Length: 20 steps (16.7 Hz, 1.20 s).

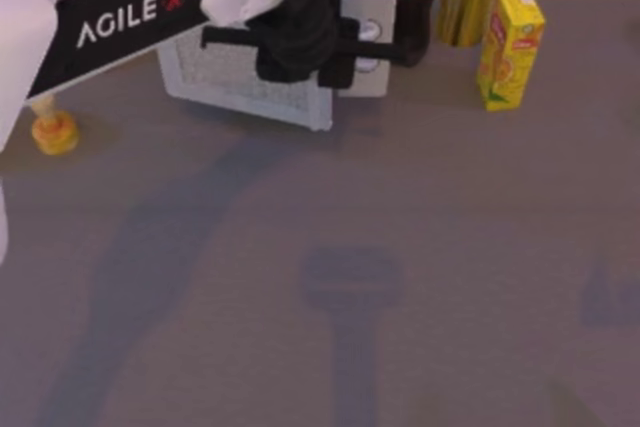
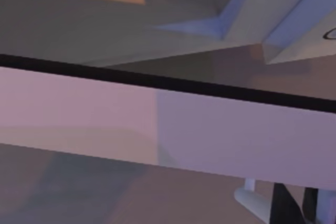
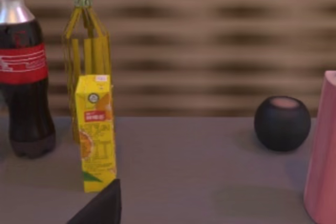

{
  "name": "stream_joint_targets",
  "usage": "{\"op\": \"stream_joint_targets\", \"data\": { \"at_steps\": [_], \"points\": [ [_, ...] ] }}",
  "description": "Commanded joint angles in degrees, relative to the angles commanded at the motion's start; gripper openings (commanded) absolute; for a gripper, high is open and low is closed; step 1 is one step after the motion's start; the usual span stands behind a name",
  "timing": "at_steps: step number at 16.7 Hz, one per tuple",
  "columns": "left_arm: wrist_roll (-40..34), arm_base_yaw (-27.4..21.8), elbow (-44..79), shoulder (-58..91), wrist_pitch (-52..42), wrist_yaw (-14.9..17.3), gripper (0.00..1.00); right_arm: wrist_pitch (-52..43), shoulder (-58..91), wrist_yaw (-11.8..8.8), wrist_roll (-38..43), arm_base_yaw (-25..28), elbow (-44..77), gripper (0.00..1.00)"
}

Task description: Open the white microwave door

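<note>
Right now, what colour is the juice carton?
Yellow with orange fruit print, clearest in the right wrist view: juice carton.

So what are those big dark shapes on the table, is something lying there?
No, they are shadows. In the top view a long curved shadow runs across the table below the microwave, under the left arm, with a post-shaped one near the middle. In the right wrist view the black ball casts a soft shadow.
</note>
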Motion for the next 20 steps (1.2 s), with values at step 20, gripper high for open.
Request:
{"op": "stream_joint_targets", "data": {
  "at_steps": [20],
  "points": [
    [5.57, 0.86, -7.19, -4.61, 3.37, 2.99, 0.00, 0.00, 0.00, 0.00, 0.00, 0.00, 0.00, 1.00]
  ]
}}
